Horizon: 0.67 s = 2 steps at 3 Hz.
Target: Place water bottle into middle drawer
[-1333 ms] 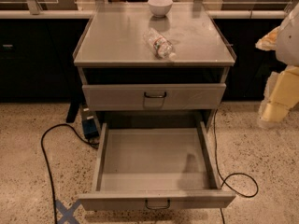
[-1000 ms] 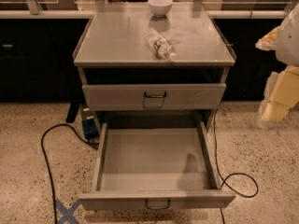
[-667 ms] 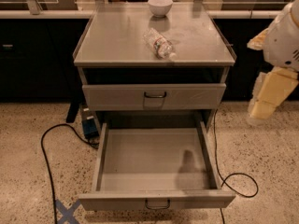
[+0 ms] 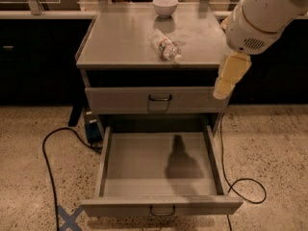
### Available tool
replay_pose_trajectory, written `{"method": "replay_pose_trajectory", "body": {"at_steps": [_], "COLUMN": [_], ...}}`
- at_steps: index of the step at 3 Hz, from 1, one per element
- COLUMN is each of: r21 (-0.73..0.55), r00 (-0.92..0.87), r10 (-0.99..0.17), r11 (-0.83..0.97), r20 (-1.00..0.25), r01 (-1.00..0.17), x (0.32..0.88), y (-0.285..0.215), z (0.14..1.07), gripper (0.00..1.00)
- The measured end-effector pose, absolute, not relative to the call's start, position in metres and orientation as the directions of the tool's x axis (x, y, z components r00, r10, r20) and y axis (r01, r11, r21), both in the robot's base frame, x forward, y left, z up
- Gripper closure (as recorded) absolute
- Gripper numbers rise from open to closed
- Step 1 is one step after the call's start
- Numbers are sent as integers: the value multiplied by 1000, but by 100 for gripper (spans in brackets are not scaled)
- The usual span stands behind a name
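Water bottle (image 4: 164, 44) lies on its side on tabletop (image 4: 120, 37), nr white bowl (image 4: 165, 6). Middle drawer (image 4: 120, 207) stands open below. Gripper (image 4: 224, 88) hangs at tabletop's right edge, apart from bottle; open or closed, can't tell.

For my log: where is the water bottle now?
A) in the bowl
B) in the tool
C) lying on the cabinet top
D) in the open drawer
C: the water bottle lies on the cabinet top; the tool hangs apart, near its right front corner.
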<state>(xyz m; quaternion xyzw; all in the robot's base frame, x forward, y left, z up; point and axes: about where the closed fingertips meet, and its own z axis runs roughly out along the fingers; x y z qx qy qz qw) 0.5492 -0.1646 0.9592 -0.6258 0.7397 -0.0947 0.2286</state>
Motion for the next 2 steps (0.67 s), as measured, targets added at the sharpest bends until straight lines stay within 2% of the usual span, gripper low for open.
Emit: {"method": "replay_pose_trajectory", "body": {"at_steps": [1, 2], "r21": [-498, -526], "r00": [-101, -136], "r10": [-971, -954], "r11": [199, 262], "r20": [-217, -266], "r01": [-844, -809], "x": [594, 630], "y": [-146, -136], "z": [955, 948], "gripper": [0, 0]}}
